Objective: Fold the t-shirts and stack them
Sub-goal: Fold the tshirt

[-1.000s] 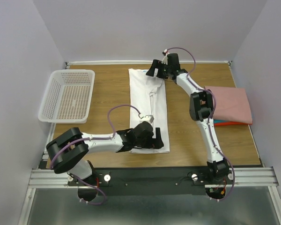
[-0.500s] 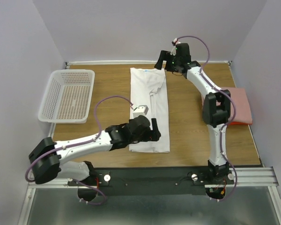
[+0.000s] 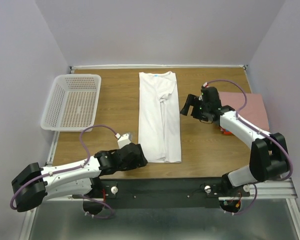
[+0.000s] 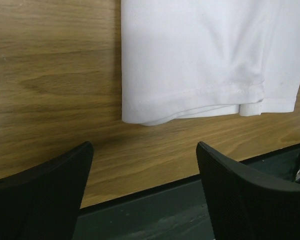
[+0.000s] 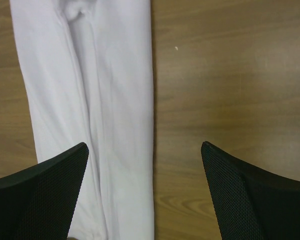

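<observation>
A white t-shirt (image 3: pixel 160 117), folded into a long narrow strip, lies lengthwise down the middle of the table. Its near hem (image 4: pixel 205 55) fills the top of the left wrist view. My left gripper (image 3: pixel 137 159) (image 4: pixel 144 146) is open and empty, low over bare wood just off the hem's near-left corner. My right gripper (image 3: pixel 188 106) (image 5: pixel 144 145) hovers open and empty over the strip's right edge (image 5: pixel 90 100), about midway along it. A folded dusty pink shirt (image 3: pixel 247 107) lies at the right, partly hidden by the right arm, with a red-orange edge (image 3: pixel 225 131) showing under it.
A white perforated basket (image 3: pixel 72 102) stands at the far left of the table. The table's near edge and the dark rail (image 4: pixel 155 210) run right below my left gripper. Walls close in the back and both sides.
The left arm drew back off the shirt's near end toward the near left. The right arm pulled away from the collar end and came up beside the shirt's right edge.
</observation>
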`<control>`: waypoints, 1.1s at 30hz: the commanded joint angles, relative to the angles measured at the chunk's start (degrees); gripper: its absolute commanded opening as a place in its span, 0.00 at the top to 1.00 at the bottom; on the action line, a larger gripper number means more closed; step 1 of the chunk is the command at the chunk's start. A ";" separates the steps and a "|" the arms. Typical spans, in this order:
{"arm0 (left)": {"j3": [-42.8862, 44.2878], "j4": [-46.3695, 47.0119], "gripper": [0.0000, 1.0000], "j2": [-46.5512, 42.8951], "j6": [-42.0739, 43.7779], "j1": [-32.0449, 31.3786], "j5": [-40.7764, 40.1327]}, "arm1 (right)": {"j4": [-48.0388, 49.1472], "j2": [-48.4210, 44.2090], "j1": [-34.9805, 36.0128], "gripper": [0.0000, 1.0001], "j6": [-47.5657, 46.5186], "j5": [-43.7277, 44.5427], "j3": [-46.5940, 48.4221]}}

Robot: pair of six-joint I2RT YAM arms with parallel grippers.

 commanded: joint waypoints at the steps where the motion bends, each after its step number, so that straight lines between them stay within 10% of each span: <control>1: -1.82 4.23 0.14 -1.20 -3.30 0.34 0.90 | 2.59 -7.90 0.35 0.00 4.41 1.32 -8.72; 16: -2.35 9.42 0.47 4.60 -2.69 6.93 -0.07 | 0.66 -23.30 5.35 0.00 7.75 -8.18 -29.40; 24: -1.82 10.56 0.90 10.75 -1.02 7.55 3.89 | -4.53 -22.95 12.38 0.00 9.15 -7.48 -28.61; 33: -1.65 11.27 1.00 12.43 -1.02 7.55 4.68 | -7.78 -22.08 23.20 0.05 15.65 -4.85 -30.11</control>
